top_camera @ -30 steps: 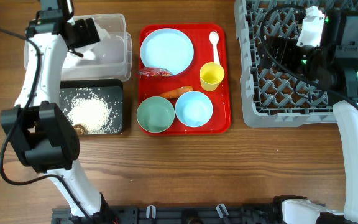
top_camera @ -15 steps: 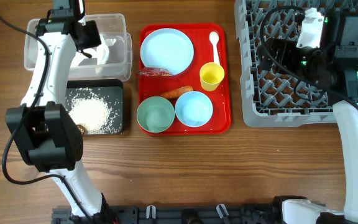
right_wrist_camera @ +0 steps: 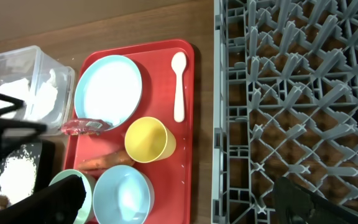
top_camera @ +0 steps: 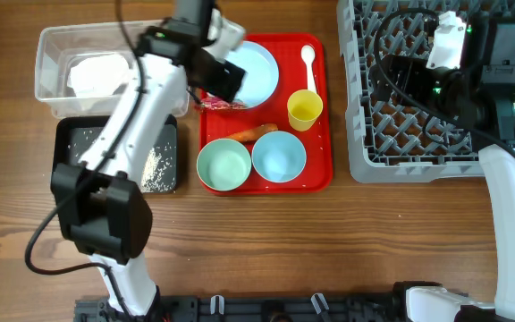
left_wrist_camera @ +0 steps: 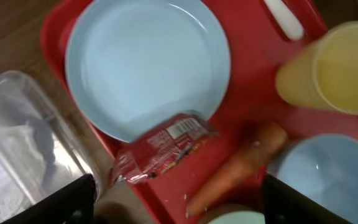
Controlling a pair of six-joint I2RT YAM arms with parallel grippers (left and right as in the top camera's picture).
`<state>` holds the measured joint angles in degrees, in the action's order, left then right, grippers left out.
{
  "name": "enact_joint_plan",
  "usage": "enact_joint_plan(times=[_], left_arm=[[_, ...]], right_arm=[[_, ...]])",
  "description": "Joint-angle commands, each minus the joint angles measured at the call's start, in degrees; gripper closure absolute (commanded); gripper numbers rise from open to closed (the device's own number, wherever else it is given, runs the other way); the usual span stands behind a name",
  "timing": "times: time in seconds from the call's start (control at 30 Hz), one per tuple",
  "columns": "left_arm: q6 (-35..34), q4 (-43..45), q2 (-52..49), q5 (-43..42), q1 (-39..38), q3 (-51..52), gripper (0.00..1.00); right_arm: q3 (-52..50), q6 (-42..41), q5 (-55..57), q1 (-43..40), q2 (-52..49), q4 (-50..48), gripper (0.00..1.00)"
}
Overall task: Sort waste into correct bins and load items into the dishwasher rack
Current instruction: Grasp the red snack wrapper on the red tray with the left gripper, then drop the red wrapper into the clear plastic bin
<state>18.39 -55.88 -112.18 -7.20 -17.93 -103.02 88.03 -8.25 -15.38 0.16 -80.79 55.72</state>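
My left gripper point(top_camera: 224, 80) is open and empty above the red-and-white wrapper point(left_wrist_camera: 163, 146), which lies at the pale blue plate's point(left_wrist_camera: 148, 62) near edge. The carrot point(top_camera: 256, 132) lies between the plate and the bowls. The mint bowl point(top_camera: 223, 165) and the white spoon point(top_camera: 308, 58) are on the same tray. Napkins point(top_camera: 97, 72) lie in the clear tub point(top_camera: 52, 40). Rice point(top_camera: 155, 165) lies in the black tray point(top_camera: 70, 134). My right gripper point(top_camera: 399, 73) is open over the grey rack point(top_camera: 445, 152).
The dishes, wrapper and carrot all sit on a flat red tray point(top_camera: 318, 174) between the bins and the rack. My left arm crosses over the black tray and hides part of it. Bare wooden table point(top_camera: 329, 250) lies in front.
My left arm has swung right from the clear tub to above the red tray's back left corner. The napkins stay in the tub. The right arm has not moved.
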Motion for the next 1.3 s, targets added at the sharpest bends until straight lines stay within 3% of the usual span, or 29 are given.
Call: enact_joint_plan(times=[0.0,0.37,0.43,0.5,0.77,0.9,1.03,1.27], left_arm=[[8.5,-0.5,-2.8,1.7,-2.5,-0.1,0.15],[8.4,2.3,-13.6,2.3,-1.6,-0.1,0.09],[8.4,2.5,-14.2,2.3,-1.3,-0.1,0.15],[8.4,2.5,-14.2,2.3,-1.0,-0.1,0.27],[8.4,3.3,-15.8,2.3,-0.2,-0.1,0.33],[8.4,6.2,-17.4,2.3,-0.2,-0.1,0.52],[7.8,8.7,-17.7,3.1,-0.2,-0.1,0.96],[-7.1,9.6,-10.9,10.1,-0.2,-1.3,0.96]], right_arm=[[1.2,0.7,0.4,0.0,-0.6,0.0,0.00],[1.2,0.8,0.4,0.0,-0.7,0.5,0.00],[1.2,0.8,0.4,0.0,-0.7,0.5,0.00],[1.2,0.8,0.4,0.0,-0.7,0.5,0.00],[1.2,0.8,0.4,0.0,-0.7,0.9,0.00],[1.2,0.8,0.6,0.0,-0.7,0.9,0.00],[1.2,0.8,0.6,0.0,-0.7,0.9,0.00],[1.2,0.8,0.6,0.0,-0.7,0.8,0.00]])
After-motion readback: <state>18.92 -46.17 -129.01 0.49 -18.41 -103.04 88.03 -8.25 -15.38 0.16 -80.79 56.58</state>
